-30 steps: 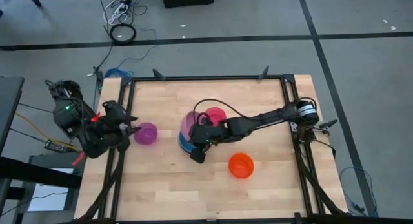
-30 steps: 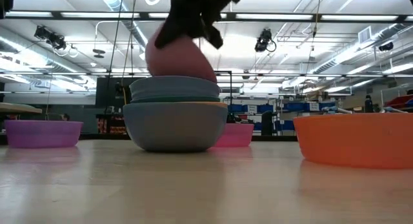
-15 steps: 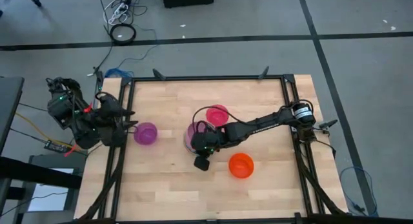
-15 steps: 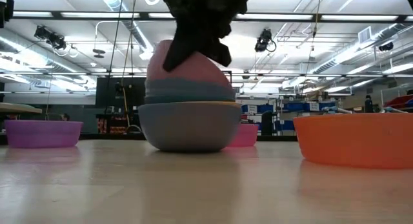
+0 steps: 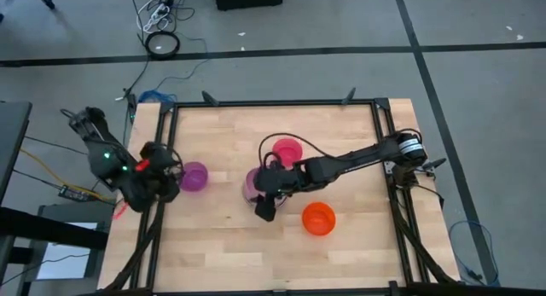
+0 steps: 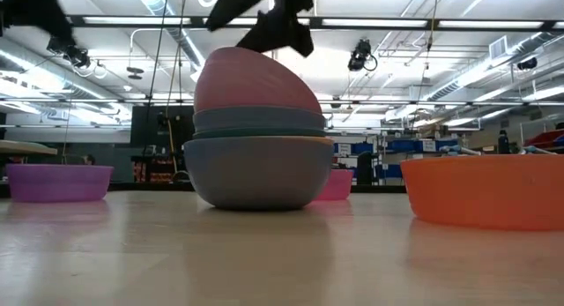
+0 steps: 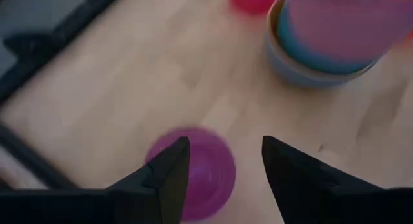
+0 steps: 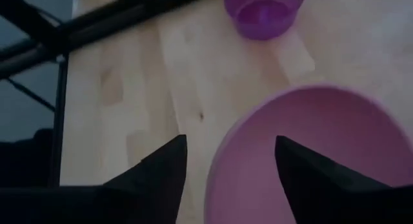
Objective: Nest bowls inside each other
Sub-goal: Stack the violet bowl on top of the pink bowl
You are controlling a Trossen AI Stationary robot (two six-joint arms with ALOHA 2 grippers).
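Since a second ago the right gripper (image 5: pixel 260 212) has let go of the pale pink bowl (image 5: pixel 253 182) and lifted a little, and the left arm has swung so that its gripper sits nearer the purple bowl (image 5: pixel 194 177).

From above, the pink bowl lies on the stack of bowls (image 5: pixel 251 194) near the middle of the wooden table (image 5: pixel 222 245), just under the right gripper. The left gripper (image 5: pixel 168 171) is at the table's left edge, just beside the purple bowl. Four lots show on the table: the stack, the purple bowl, a magenta bowl (image 5: pixel 287 150) behind the stack, and an orange bowl (image 5: pixel 318 218) to its right. The floor around is grey, with cables lying on it.

At table height, the pink bowl (image 6: pixel 256 80) sits tilted on top of the stack, with a blue rim beneath it and a larger blue-grey bowl (image 6: pixel 258 172) at the bottom. The right gripper's dark fingers (image 6: pixel 282 28) hang just above it, apart from it. Beyond is a big hall with ceiling lights and shelving.

In the left wrist view, the two fingers (image 7: pixel 169 175) stand wide apart, with the purple bowl (image 7: pixel 201 169) between and below them, not touching.

In the right wrist view, the fingers (image 8: pixel 161 172) are spread wide above the pink bowl's rim (image 8: pixel 240 137), holding nothing; the purple bowl (image 8: pixel 263 11) lies farther off.
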